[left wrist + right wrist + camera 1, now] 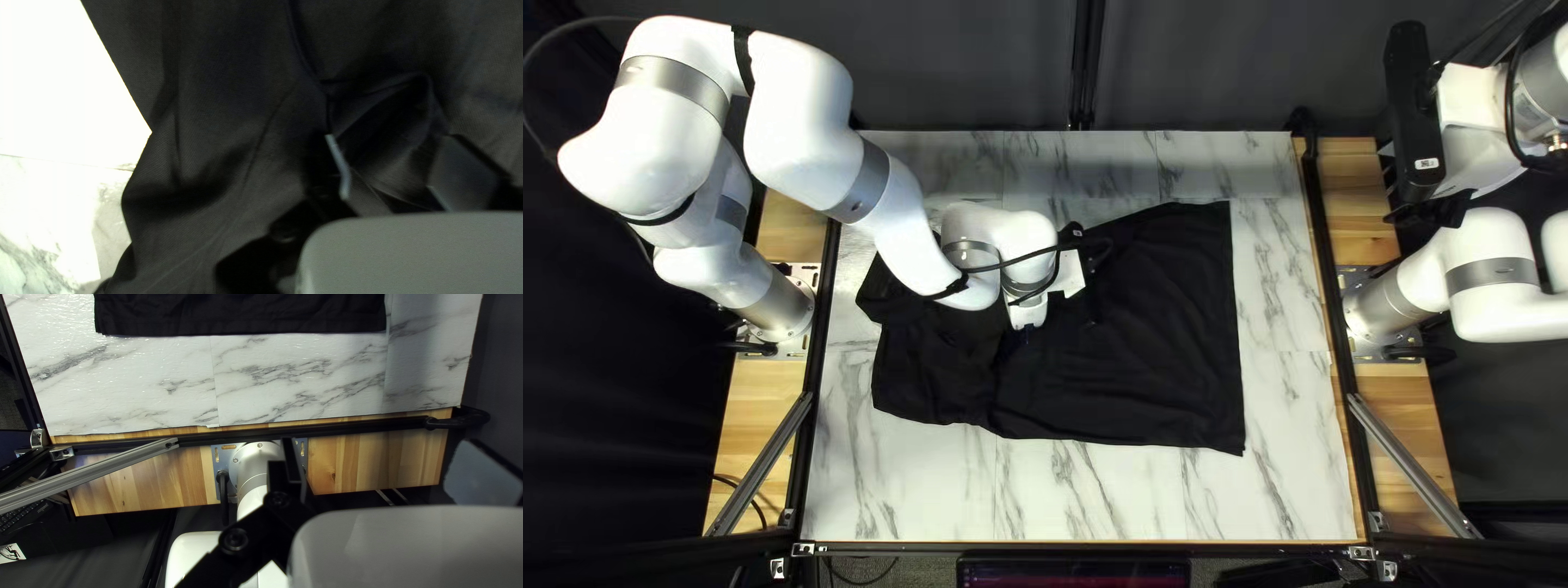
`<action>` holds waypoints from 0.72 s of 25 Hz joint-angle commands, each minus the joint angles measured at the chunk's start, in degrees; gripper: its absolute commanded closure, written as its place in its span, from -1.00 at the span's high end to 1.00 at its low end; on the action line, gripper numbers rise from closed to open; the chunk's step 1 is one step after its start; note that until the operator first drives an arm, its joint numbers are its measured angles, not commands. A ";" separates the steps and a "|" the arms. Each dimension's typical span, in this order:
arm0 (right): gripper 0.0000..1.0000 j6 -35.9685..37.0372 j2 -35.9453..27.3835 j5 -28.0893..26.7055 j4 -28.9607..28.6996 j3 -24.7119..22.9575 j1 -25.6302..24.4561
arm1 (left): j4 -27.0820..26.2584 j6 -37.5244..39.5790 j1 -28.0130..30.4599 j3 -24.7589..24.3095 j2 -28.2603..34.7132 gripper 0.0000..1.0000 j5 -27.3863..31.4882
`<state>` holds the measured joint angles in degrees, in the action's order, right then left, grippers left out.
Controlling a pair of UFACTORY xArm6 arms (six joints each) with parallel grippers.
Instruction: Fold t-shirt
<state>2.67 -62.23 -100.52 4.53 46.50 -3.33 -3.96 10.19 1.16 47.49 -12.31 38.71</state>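
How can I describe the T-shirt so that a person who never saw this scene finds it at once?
Start with the marble-patterned tabletop. Across its middle, partly hidden by my left arm, spreads the black T-shirt, more crumpled at the left of the top left view and smoother at the right. Unlike the dark curtain behind the far edge, it lies on the pale surface.
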 commanded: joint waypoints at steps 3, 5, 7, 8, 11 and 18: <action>1.00 0.00 0.00 0.00 0.00 0.00 0.00 | 1.51 3.16 2.76 0.58 2.52 -1.00 3.36; 1.00 0.00 0.00 0.00 0.00 0.00 0.00 | 1.99 3.89 3.55 1.16 3.11 -1.00 4.60; 1.00 0.00 0.00 0.00 0.00 0.00 0.00 | 2.51 4.91 4.95 2.63 3.31 -0.95 6.42; 1.00 0.00 0.00 0.00 0.00 0.00 0.00 | 2.61 5.22 5.58 3.60 3.02 -0.90 7.28; 1.00 0.00 0.00 0.00 0.00 0.00 0.00 | 2.66 5.77 6.83 6.19 1.99 -0.84 9.51; 1.00 0.00 0.00 0.00 0.00 0.00 0.00 | 1.95 6.83 9.01 11.15 0.38 1.00 13.97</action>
<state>2.67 -62.23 -100.52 4.53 46.50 -3.33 -1.79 16.45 9.32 57.26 -11.63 51.20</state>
